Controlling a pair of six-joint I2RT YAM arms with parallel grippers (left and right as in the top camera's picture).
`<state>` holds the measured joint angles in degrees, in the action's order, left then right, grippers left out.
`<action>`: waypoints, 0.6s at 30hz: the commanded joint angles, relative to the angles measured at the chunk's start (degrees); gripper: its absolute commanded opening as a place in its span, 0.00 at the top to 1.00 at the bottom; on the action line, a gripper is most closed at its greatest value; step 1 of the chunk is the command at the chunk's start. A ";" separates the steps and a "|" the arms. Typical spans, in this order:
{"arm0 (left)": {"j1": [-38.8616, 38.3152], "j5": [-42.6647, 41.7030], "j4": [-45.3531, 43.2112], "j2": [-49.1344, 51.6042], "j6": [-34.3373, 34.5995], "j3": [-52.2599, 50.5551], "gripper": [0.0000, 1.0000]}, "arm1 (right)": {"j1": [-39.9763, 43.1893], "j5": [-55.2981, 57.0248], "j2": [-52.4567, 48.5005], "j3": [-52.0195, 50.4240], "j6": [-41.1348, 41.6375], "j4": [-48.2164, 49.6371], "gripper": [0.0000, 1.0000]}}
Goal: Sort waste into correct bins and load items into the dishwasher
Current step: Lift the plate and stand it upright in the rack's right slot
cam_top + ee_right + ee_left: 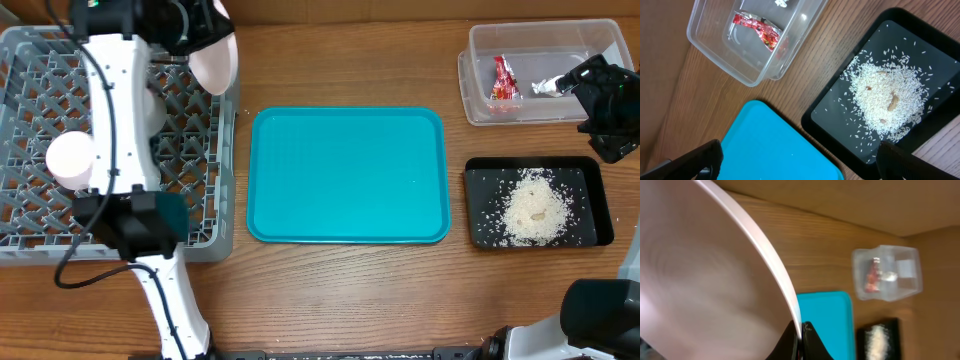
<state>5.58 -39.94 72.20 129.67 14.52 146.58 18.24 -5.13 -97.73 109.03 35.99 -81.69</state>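
At the near side of the table, on the right, we find the black tray (585,175) holding the rice scraps (535,208) in one heap with stray grains around it. We judge the food waste sorted. Beside it, at table centre, the teal tray (347,175) lies bare.

On the left stands the dish rack (200,170), with the left arm stretched over it. A white cup (70,160) sits on the lattice floor. The arm hides much of the rack, so we cannot account for the bowls or the chopsticks.

Further back on the right, the right gripper (800,152) hovers above the gap between the two bins. Its fingers (700,160) are spread wide with nothing between them. We take this as parked out of the left arm's way.

Beyond it, the clear tub (480,60) contains the red wrapper (503,80) and the white tissue (545,87), lying apart from each other. The dry waste thus looks sorted as well.

At the far right corner of the rack, the left gripper (801,336) pinches the rim of the large white plate (700,280) between fingers pressed tight on the edge. The plate hangs tilted, nearly on edge, above the rack. We judge the rim grip is chosen so the plate can be lowered edgewise into the lattice. The hold is a narrow one on a smooth rim, so a slip or swing on the way down is the risk to watch.
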 commanded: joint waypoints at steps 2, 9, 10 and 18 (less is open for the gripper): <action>2.56 -18.84 -1.81 0.35 -2.56 -4.90 0.96 | 0.11 0.15 0.09 0.66 0.04 0.15 0.00; 4.76 -19.37 1.97 0.35 -6.01 -9.77 0.96 | 0.11 0.15 0.09 0.66 0.04 0.15 0.00; 4.90 -18.53 2.47 0.35 -6.49 -10.01 0.96 | 0.11 0.15 0.09 0.66 0.04 0.15 0.00; 5.01 -13.46 3.82 0.35 -7.98 -10.05 0.96 | 0.11 0.15 0.09 0.66 0.04 0.15 0.00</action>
<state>10.66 -53.87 75.68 129.67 9.08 136.99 18.24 -5.13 -97.73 109.03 36.01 -81.69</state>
